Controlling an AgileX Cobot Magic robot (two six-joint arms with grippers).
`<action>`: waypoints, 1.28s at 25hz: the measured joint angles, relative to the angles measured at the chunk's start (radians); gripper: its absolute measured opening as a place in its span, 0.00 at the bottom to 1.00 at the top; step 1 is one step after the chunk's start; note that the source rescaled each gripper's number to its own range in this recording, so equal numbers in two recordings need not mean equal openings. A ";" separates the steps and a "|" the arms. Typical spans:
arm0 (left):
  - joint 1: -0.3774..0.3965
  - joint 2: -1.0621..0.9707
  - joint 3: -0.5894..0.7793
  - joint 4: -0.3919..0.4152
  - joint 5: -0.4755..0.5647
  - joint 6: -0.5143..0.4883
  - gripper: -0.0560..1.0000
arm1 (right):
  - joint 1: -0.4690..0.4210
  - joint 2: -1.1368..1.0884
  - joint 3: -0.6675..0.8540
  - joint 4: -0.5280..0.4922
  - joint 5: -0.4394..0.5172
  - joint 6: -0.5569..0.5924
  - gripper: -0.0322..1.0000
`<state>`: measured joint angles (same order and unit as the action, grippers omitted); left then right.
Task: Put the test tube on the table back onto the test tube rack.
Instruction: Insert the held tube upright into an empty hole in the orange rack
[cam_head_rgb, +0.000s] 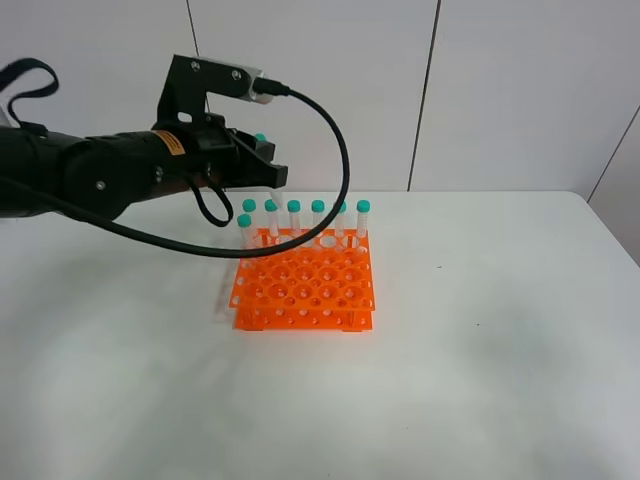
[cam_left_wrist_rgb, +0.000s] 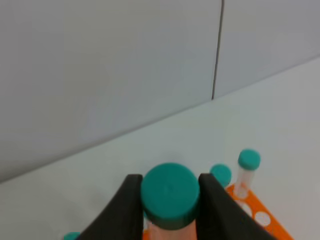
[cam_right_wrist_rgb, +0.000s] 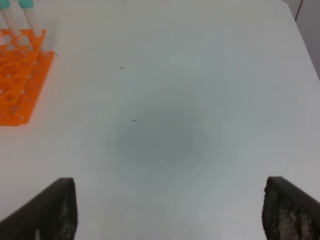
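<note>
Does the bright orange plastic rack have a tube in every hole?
No, the orange rack holds teal-capped tubes only near its far edge; most holes are empty.

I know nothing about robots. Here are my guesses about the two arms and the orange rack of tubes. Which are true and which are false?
1. The left gripper is shut on a slim clear plastic test tube with a teal-green screw cap. True.
2. The right gripper holds a tube as well. False: it is open, with only the plain white table beneath it.
3. Every hole of the bright orange plastic test tube rack is filled. False: most holes are empty.
4. Other teal-capped tubes stand along the rack's far side. True.
</note>
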<state>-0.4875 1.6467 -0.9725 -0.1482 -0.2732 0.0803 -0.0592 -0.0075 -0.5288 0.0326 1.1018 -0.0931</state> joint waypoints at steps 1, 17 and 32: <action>0.000 0.014 0.000 0.002 -0.008 -0.004 0.06 | 0.000 0.000 0.000 0.000 0.000 0.000 0.95; 0.040 0.130 0.000 0.053 -0.106 -0.013 0.06 | 0.000 0.000 0.000 0.000 0.000 0.000 0.95; 0.068 0.183 0.000 0.129 -0.059 -0.111 0.06 | 0.000 0.000 0.000 0.000 0.000 0.000 0.95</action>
<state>-0.4199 1.8294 -0.9725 -0.0188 -0.3323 -0.0309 -0.0592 -0.0075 -0.5288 0.0326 1.1018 -0.0931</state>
